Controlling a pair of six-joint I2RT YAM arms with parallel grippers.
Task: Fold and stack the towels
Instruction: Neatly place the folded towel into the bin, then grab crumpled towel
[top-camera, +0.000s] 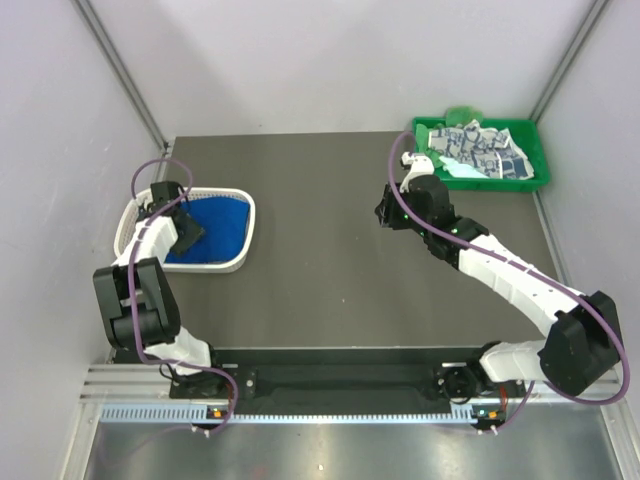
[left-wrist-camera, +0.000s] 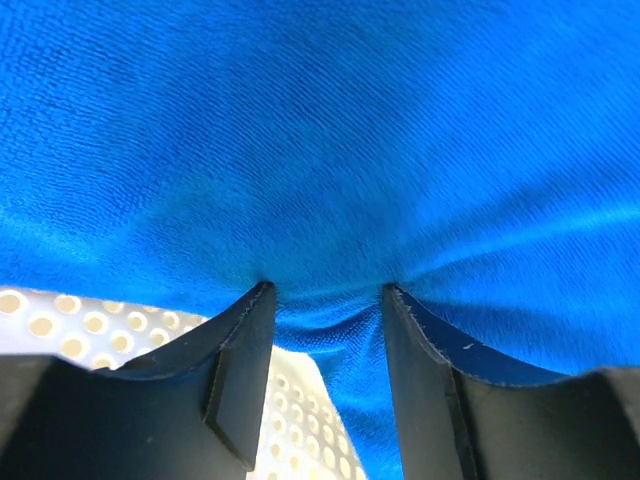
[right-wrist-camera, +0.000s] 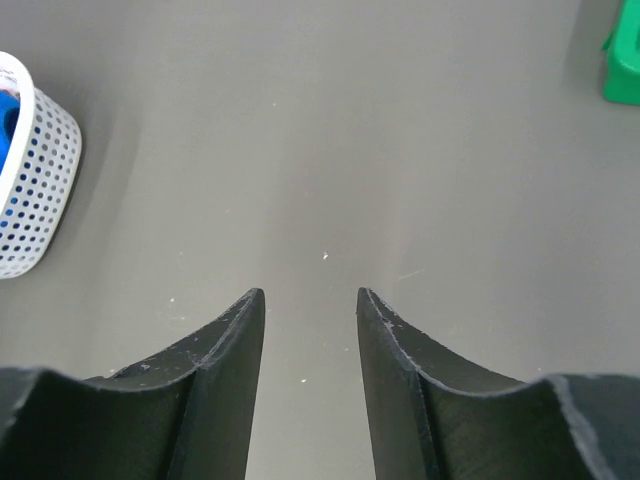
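Note:
A royal blue towel (top-camera: 218, 225) lies in the white lattice basket (top-camera: 249, 212) at the left. My left gripper (top-camera: 188, 236) reaches down into the basket. In the left wrist view the blue towel (left-wrist-camera: 320, 150) fills the frame, and my left gripper (left-wrist-camera: 325, 290) is open with its tips pressed into the cloth. A pucker of cloth sits between them, not pinched. A blue-grey patterned white towel (top-camera: 482, 148) lies crumpled in the green tray, with a bright green towel (top-camera: 465, 112) behind it. My right gripper (top-camera: 385, 212) hovers open over the bare table (right-wrist-camera: 320, 150), and nothing is between its fingers (right-wrist-camera: 232, 350).
The green plastic tray (top-camera: 478, 183) stands at the back right corner. The right wrist view has the basket wall (right-wrist-camera: 40, 190) at its left edge and a tray corner (right-wrist-camera: 622, 60) at the top right. Pale walls enclose the dark table (top-camera: 320, 260) on three sides.

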